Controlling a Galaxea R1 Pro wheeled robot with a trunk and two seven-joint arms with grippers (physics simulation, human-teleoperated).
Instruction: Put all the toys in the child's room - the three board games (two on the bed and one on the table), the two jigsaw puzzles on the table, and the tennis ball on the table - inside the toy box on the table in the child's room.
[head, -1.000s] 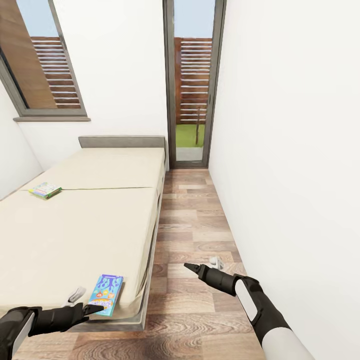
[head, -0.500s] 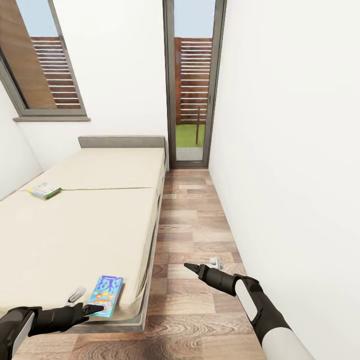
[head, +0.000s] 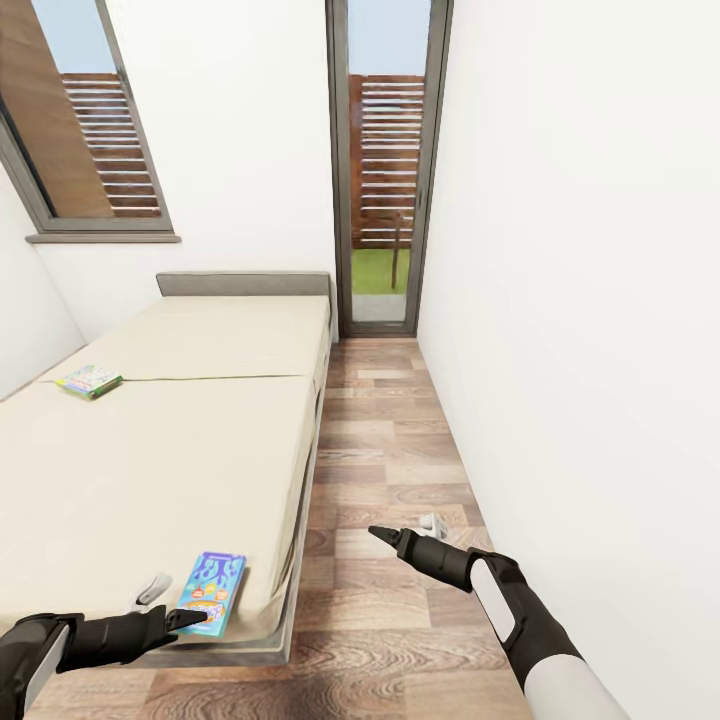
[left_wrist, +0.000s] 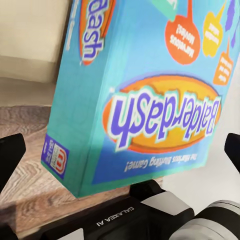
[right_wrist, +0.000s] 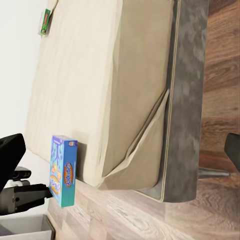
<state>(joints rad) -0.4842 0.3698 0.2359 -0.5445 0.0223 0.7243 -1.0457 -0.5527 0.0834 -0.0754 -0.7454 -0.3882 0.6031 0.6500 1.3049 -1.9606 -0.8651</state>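
Note:
A blue board game (head: 212, 592) with an orange label lies flat at the foot corner of the bed (head: 150, 470), its near end overhanging the edge. My left gripper (head: 172, 605) is open at that end. In the left wrist view the box (left_wrist: 140, 95) sits between the spread fingers (left_wrist: 10, 155), which stand apart from its sides. A second board game (head: 90, 380), green and yellow, lies far up the mattress by the left wall. My right gripper (head: 408, 530) hangs open over the floor with nothing in it. The right wrist view looks at the bed's foot and the blue box (right_wrist: 62, 170).
A wood-plank aisle (head: 390, 450) runs between the bed and the white right wall (head: 580, 300) to a tall glazed door (head: 385, 170). A low grey headboard (head: 243, 284) closes the bed's far end, between a window (head: 90, 130) and the door.
The blue box sits very slightly nearer the bed's foot edge than a second ago. Both arms have hardly moved.

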